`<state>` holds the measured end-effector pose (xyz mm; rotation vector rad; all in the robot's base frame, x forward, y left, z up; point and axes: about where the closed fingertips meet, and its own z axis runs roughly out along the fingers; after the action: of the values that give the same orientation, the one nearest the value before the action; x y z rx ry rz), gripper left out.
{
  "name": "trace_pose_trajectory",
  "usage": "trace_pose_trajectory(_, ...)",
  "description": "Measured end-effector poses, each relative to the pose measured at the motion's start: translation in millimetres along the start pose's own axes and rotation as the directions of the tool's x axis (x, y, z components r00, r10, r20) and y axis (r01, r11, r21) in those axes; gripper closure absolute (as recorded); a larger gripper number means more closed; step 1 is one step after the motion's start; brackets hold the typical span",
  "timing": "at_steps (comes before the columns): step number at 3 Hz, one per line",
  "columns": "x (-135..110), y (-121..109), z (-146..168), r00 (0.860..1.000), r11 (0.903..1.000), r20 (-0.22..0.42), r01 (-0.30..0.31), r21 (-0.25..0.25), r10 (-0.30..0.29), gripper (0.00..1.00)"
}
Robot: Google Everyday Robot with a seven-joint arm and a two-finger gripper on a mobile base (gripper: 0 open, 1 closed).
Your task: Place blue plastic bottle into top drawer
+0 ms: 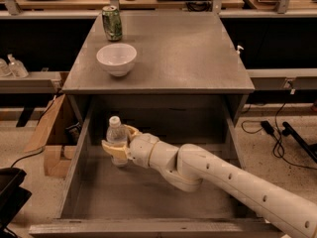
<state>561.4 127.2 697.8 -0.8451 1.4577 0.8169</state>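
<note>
Within drawer (148, 195), gripper (119, 144) around white-capped bottle (116, 133)

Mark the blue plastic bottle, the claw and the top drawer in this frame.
blue plastic bottle (116, 134): camera view, on its body below the cap.
claw (119, 143): camera view, midway between its fingertips, opening around the bottle inside the drawer.
top drawer (148, 228): camera view, on its front board.
</note>
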Motion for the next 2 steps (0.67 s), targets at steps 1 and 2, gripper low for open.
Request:
trace_pose_trajectory(1,-0.6,1.1,1.0,1.0,1.0,0.001,0.0,-0.003,0.0,0.35)
trace_pose_trajectory(2,-1.1,2.2,2.0,1.0,1.0,0.001,0.001,-0.005,-0.001,0.12)
